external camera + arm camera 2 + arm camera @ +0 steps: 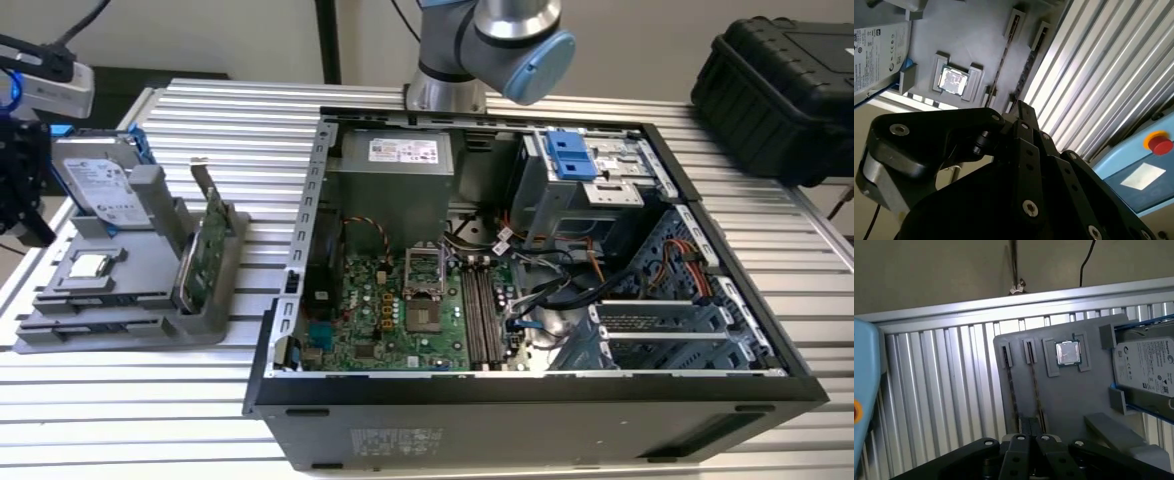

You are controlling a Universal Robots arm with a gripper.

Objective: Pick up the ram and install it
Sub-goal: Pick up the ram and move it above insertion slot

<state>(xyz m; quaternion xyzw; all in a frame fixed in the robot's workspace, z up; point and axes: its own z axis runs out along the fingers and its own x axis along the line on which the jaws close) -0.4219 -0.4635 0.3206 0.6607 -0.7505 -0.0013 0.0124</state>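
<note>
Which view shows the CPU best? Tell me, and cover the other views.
The first wrist view: the CPU lies face-on and unobstructed in its pocket on the grey holder. The second wrist view shows it too, but glare whitens its top. The exterior view shows it at a slant, on the holder at the exterior view's left.

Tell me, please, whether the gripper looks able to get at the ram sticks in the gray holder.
Probably yes: the gripper hangs right over the two ram sticks, which stand on edge in the open slots of the gray holder, and nothing covers them.
</note>
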